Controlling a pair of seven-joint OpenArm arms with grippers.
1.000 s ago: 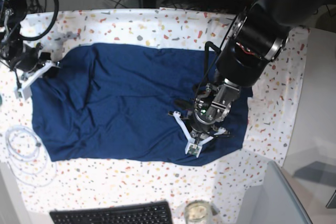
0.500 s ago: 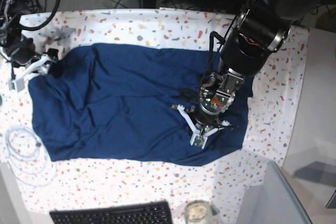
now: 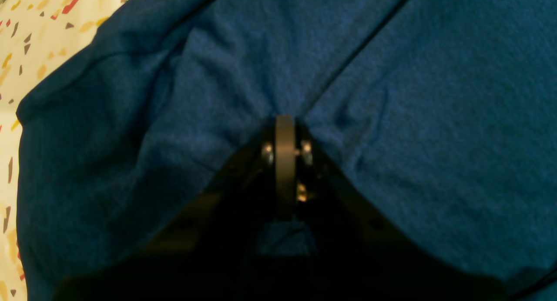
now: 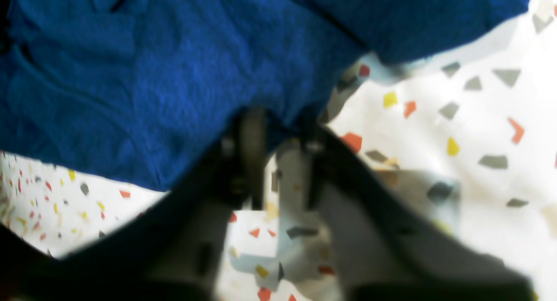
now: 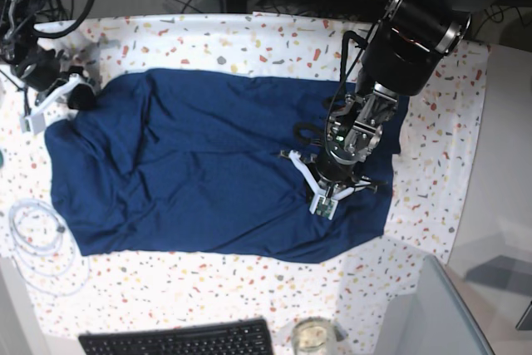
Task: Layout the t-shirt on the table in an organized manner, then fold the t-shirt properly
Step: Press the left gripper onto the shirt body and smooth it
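The t-shirt (image 5: 208, 164) lies spread across the table (image 5: 249, 35), its long axis running left to right in the base view, and we take the shirt itself as our landmark.

At its upper-left corner, on that view's left, we see the right gripper (image 5: 62, 93) sitting at the cloth's edge. In the right wrist view its jaws stand partly open with the blue fabric edge (image 4: 278, 118) beyond their tips, so we judge it not clamped on that corner, though the picture is blurred and we cannot be sure.

Moving right, the middle of the shirt shows diagonal wrinkles and lies flat on the table.

Toward the shirt's right end, well inside its hem, the left gripper (image 5: 332, 184) presses down. In the left wrist view its jaws are together, with creases in the cloth (image 3: 391, 96) converging on their tip, so we judge a small fold of shirt is pinched there.

We judge the coming move turns on this: only the left arm holds the shirt, so pulling the two arms apart along the long axis would not yet flatten the wrinkles between.
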